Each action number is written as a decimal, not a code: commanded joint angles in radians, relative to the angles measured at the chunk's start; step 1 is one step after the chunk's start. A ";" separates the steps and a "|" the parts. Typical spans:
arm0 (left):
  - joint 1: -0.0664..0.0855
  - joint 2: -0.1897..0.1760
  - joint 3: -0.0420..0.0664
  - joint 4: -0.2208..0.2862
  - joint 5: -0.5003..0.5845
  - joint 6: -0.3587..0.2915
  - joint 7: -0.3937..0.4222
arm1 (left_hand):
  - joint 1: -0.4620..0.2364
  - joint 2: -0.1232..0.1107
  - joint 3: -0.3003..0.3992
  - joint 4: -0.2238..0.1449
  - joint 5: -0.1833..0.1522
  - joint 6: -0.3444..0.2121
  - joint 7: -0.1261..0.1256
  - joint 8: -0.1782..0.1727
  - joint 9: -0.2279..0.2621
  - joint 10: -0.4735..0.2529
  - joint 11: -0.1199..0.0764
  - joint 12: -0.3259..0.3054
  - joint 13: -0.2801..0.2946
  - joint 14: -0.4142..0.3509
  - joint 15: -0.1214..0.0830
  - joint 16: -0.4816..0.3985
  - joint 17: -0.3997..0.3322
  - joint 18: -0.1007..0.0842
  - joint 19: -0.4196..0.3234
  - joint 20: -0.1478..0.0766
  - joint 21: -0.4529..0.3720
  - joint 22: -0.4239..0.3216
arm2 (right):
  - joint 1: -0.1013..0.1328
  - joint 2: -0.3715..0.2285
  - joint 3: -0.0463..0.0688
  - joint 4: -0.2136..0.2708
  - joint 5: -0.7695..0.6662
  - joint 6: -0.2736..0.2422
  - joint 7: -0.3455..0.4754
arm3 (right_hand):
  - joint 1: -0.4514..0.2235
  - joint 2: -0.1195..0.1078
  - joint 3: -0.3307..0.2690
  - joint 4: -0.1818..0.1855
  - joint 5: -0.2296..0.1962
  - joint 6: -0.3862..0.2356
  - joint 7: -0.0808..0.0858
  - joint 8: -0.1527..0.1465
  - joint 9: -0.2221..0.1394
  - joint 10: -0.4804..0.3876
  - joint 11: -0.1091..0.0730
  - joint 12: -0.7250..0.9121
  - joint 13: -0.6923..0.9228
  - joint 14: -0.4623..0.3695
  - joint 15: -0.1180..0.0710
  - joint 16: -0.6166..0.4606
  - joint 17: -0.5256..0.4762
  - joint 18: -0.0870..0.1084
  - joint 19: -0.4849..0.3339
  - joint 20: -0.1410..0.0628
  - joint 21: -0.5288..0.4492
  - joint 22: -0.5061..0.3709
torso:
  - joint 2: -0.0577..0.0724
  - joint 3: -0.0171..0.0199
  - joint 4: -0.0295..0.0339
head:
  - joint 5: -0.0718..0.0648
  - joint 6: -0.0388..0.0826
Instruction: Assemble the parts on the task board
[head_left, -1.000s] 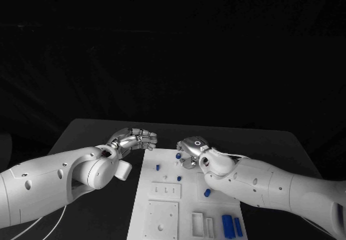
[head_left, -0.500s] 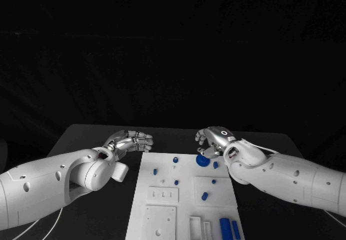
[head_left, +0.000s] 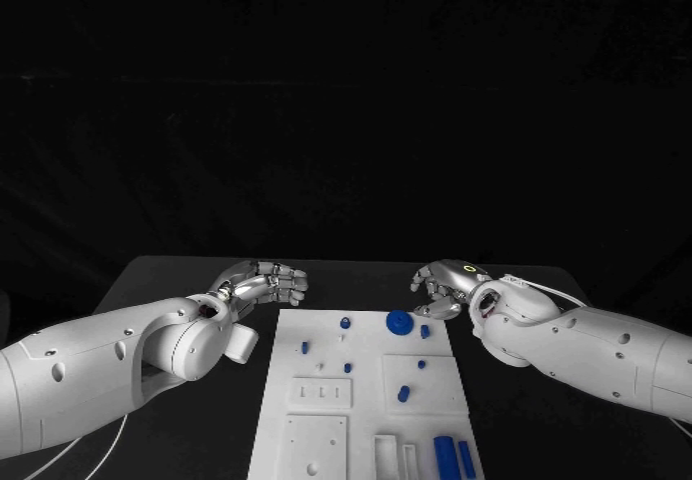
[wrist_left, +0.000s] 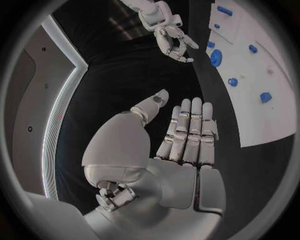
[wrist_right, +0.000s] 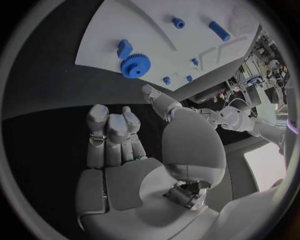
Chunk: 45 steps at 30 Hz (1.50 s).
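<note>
The white task board (head_left: 325, 430) lies in the middle of the black table. A blue gear (head_left: 400, 321) lies flat near its far edge, with small blue parts (head_left: 346, 322) around it. My right hand (head_left: 447, 285) hovers just past the board's far right corner, a little apart from the gear, fingers loosely curved and empty. My left hand (head_left: 267, 280) hangs over the table off the far left corner, holding nothing. The left wrist view shows the left hand (wrist_left: 181, 135) with fingers straight and the right hand (wrist_left: 169, 35) near the gear (wrist_left: 216, 57). The right wrist view shows the empty right hand (wrist_right: 119, 135) and the gear (wrist_right: 135, 66).
Two long blue parts (head_left: 444, 455) lie at the board's near right corner beside white slots. More small blue pieces (head_left: 405, 394) dot the board's middle. Black table (head_left: 173, 275) surrounds the board on both sides.
My right hand has lifted off the board's far part and moved right and away, uncovering the blue gear that now lies there. The left hand has hardly moved.
</note>
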 joint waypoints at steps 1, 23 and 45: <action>0.001 0.003 0.001 -0.001 0.000 0.024 0.009 | -0.006 0.000 -0.002 -0.006 0.005 0.000 0.006 -0.006 -0.001 0.006 0.001 -0.005 -0.001 0.007 0.000 -0.005 0.001 0.021 -0.003 0.000 0.007 0.021 | -0.009 0.020 0.000 -0.008 -0.049 0.069 -0.005 | -0.010 0.001 -0.007 0.001 0.004 -0.007 0.006 -0.006 -0.002 0.005 0.002 0.025 0.023 -0.007 0.003 0.005 0.009 0.064 -0.007 -0.008 0.013 0.025 | 0.001 0.0016 0.0003 | -0.003 -0.004; 0.001 0.001 0.001 -0.001 -0.008 0.031 0.008 | -0.007 0.000 -0.001 -0.006 0.005 -0.001 0.007 -0.007 -0.002 0.005 0.001 -0.007 -0.002 0.007 0.000 -0.006 0.002 0.020 -0.004 0.000 0.007 0.021 | -0.044 0.089 -0.002 -0.083 -0.117 0.030 -0.028 | -0.012 0.002 0.001 0.017 -0.028 -0.049 0.011 -0.029 -0.011 -0.005 0.008 0.035 0.036 -0.010 0.009 0.008 0.029 0.064 -0.021 -0.011 0.044 0.023 | 0.011 0.0058 0.0095 | 0.001 -0.027; 0.001 0.003 0.001 -0.002 -0.010 0.036 0.004 | -0.009 0.000 -0.001 -0.006 0.005 -0.002 0.008 -0.008 -0.002 0.005 0.002 -0.009 -0.002 0.006 0.001 -0.007 0.002 0.020 -0.005 0.001 0.007 0.021 | -0.056 0.121 -0.007 -0.134 -0.116 0.062 -0.024 | 0.005 0.012 0.042 0.037 -0.054 -0.049 0.005 -0.025 -0.008 -0.013 0.002 0.030 0.032 -0.009 0.004 0.002 0.037 0.064 -0.028 -0.013 0.057 0.021 | 0.009 0.0057 0.0083 | 0.008 -0.036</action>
